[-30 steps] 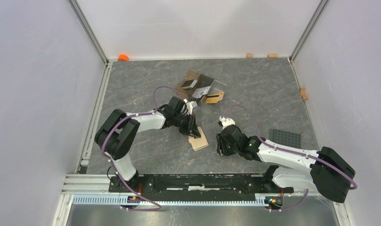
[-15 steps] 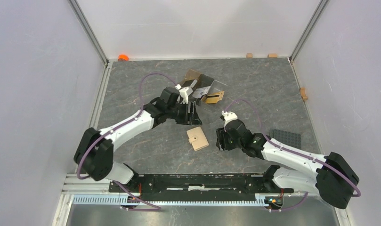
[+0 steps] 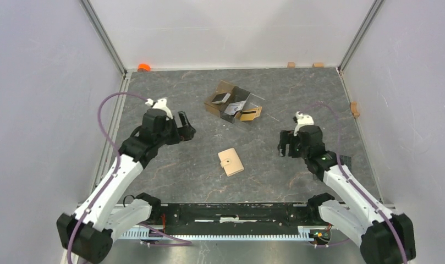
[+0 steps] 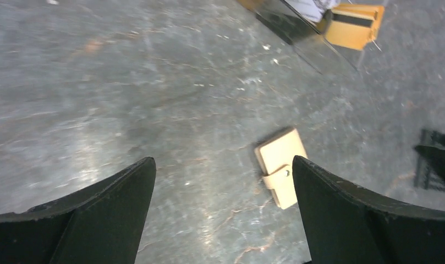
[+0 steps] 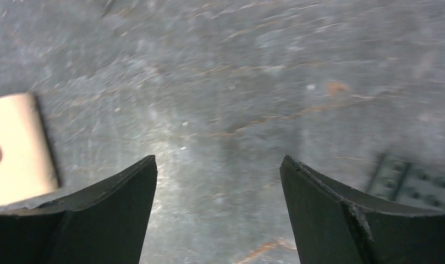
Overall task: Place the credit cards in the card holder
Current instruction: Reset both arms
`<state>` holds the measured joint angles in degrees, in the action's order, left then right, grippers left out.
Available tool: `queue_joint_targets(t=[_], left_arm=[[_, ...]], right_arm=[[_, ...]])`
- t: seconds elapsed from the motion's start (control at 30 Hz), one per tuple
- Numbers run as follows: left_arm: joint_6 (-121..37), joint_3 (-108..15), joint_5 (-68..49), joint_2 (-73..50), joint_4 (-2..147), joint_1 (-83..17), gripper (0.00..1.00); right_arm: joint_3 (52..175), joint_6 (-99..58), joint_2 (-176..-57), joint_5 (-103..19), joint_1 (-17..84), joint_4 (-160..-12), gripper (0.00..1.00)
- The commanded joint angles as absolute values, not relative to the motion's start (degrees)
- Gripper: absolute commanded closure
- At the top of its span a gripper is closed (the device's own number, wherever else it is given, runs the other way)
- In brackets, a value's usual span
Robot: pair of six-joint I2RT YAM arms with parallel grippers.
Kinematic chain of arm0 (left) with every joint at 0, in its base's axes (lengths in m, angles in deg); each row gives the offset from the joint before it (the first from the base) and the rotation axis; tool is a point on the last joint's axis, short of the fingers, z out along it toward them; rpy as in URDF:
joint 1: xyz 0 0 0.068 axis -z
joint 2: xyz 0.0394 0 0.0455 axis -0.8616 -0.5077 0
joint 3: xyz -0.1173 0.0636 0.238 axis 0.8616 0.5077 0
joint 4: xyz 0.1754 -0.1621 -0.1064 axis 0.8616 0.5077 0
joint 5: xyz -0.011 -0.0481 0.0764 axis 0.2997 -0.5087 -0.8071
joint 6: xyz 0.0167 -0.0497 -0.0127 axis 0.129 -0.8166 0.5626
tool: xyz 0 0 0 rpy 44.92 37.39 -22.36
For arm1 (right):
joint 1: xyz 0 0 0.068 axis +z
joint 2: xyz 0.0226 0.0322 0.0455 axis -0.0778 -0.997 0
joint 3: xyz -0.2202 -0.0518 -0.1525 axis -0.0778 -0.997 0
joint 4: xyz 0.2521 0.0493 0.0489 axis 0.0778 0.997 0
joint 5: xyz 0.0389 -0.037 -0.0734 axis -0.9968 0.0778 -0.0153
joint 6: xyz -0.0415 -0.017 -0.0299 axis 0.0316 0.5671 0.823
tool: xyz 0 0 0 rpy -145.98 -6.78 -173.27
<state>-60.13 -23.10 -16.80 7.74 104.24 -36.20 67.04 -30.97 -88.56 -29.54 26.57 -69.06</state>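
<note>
The tan card holder (image 3: 231, 162) lies flat on the grey table with its snap tab fastened, midway between the two arms. It also shows in the left wrist view as the card holder (image 4: 280, 173) and at the left edge of the right wrist view as the card holder (image 5: 16, 148). Credit cards sit in the clear brown-tinted box (image 3: 247, 99) behind it: a dark card (image 3: 220, 98), a silver card (image 3: 235, 108) and an orange-gold card (image 3: 248, 114). My left gripper (image 3: 186, 126) is well left of the holder, open and empty (image 4: 223, 162). My right gripper (image 3: 286, 146) is to its right, open and empty (image 5: 217, 159).
A black studded plate (image 5: 418, 184) lies under my right arm. An orange object (image 3: 144, 67) sits in the far left corner. Small wooden blocks (image 3: 291, 64) line the back wall, and one more block (image 3: 354, 109) is on the right wall.
Both arms have drawn back from the card holder, the left one far to the left, the right one to the right. Both grippers have opened. The holder stays in place.
</note>
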Motion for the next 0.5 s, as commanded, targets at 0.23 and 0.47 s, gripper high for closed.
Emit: queue_joint_targets(t=[0.23, 0.47], left_arm=[[-44.06, -21.09, -36.27, 27.43, 109.51, -37.89, 0.0], [-43.77, -20.51, -37.84, 30.77, 108.29, -37.89, 0.0]], right_arm=[[61.18, -20.72, -68.25, -19.81, 18.4, -78.77, 0.11], [58.52, -19.74, -59.94, -17.21, 18.37, -81.83, 0.11]])
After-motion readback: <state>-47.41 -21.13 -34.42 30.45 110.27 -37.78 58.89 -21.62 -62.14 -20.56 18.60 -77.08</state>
